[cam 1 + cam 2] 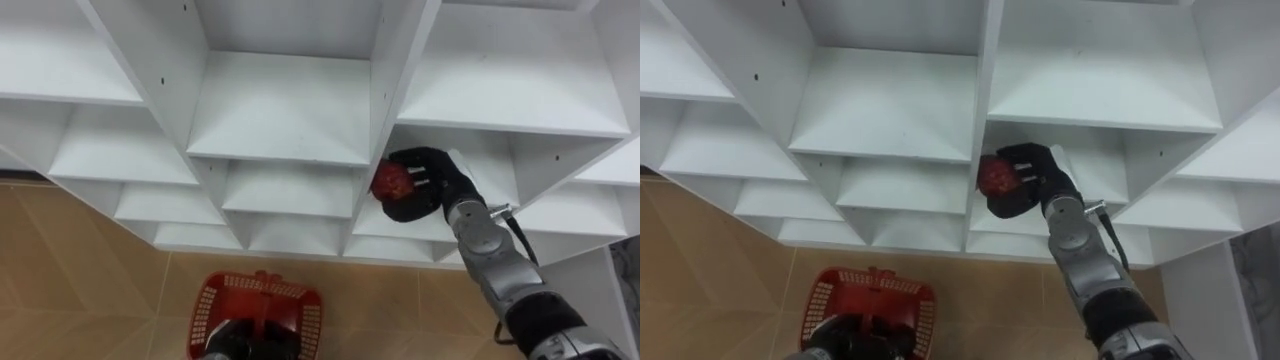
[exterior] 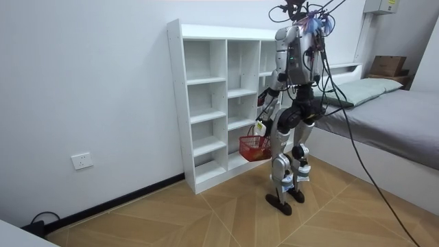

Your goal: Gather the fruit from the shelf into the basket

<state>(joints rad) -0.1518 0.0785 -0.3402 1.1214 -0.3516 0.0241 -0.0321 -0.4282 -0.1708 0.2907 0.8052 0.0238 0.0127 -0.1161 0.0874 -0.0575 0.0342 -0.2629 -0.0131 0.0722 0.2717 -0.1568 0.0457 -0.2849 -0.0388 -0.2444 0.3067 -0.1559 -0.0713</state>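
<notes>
- Left eye view: the right robot hand (image 1: 435,180) reaches into the white closet (image 1: 280,110), its fingers curled round a red fruit (image 1: 391,182).
- The red fruit sits in that grip at the front of a compartment in the right column, just beside the upright divider and just above the shelf board.
- Below, over the wooden floor (image 1: 90,270), a red basket (image 1: 215,305) with mesh walls shows from above, near the foot of the closet.
- Room view: the robot stands upright, close to the closet, facing its open compartments, with a bed (image 2: 398,116) behind it on the room view's right.
- There the left robot hand (image 2: 260,127) is lowered beside the thigh, closed on the handle of the red basket, which hangs under it, clear of the floor.
- The right arm reaches forward and down toward a shelf at about waist height.
- The other compartments in the eye views hold nothing I can make out.
</notes>
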